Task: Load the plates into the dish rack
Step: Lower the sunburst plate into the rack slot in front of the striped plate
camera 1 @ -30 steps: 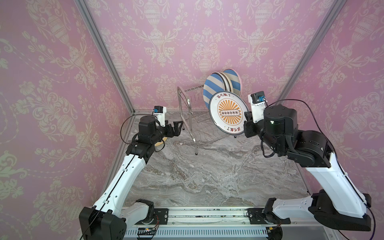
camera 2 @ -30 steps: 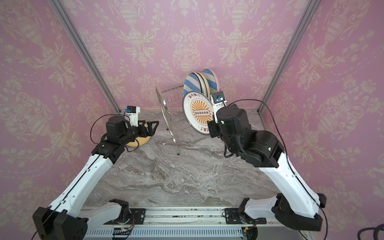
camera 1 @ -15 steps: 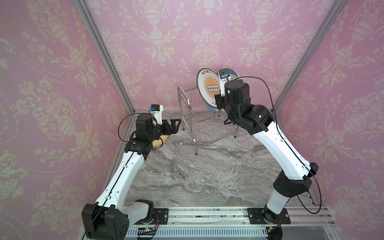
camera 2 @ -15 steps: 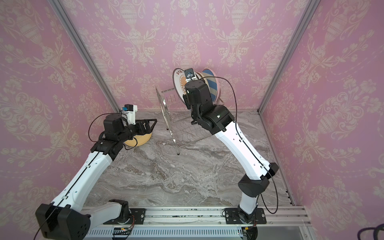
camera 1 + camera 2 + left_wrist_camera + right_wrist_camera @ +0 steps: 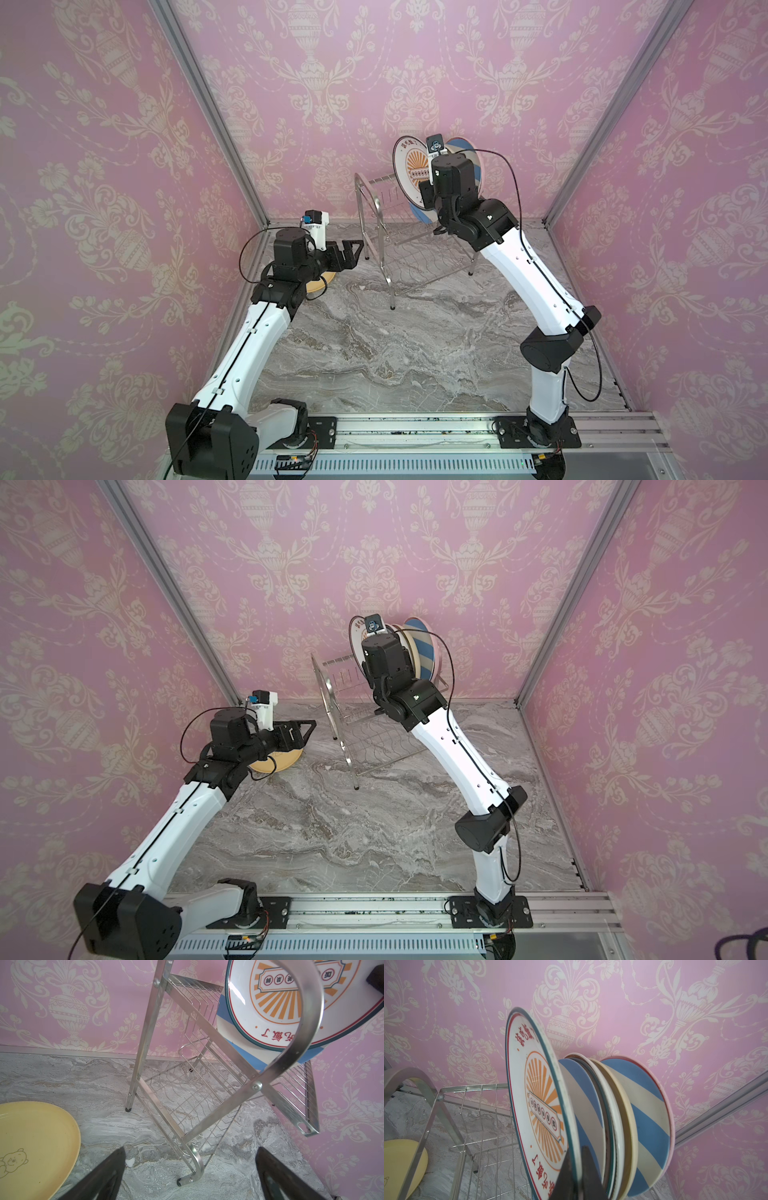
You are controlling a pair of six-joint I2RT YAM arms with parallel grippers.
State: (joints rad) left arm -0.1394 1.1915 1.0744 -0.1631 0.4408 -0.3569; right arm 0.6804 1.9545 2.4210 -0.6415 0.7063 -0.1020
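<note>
Between the right end effector's (image 5: 576, 1162) fingers (image 5: 564, 1182), which are pressed together, sits the rim of the sunburst plate (image 5: 537, 1095). That plate stands on edge and rises away from the fingertips, with its printed face turned toward the bare end of the rack (image 5: 436, 1105). Just behind it, on the side away from that face, a row of plates stands on the upper shelf. A striped plate (image 5: 583, 1095) comes nearest, then a white-rimmed plate (image 5: 605, 1095), a beige plate (image 5: 623, 1109) and a second striped plate (image 5: 650, 1105) with a pink rim (image 5: 670, 1118) last. The held plate's top edge stands higher than theirs, and it tilts slightly off the row's line. Its lower edge is hidden behind the fingers, so I cannot tell whether it sits in a slot. In a top view the arm's wrist covers the end effector, and the sunburst plate (image 5: 409, 166) shows beyond it, above the rack (image 5: 415, 259).

The left end effector (image 5: 189, 1169) has its jaws spread wide and holds nothing as it hovers over the marble surface (image 5: 62, 1076). Just ahead of its tips stands the rack's near leg, and the leg's black foot (image 5: 182, 1182) appears between the two fingers in the wrist view. The yellow plate (image 5: 31, 1142) lies flat on the surface below and to one side of this end effector, clear of both fingers. In a top view the same plate (image 5: 320, 280) lies under the left wrist, behind the fingertips (image 5: 357, 248).
</note>
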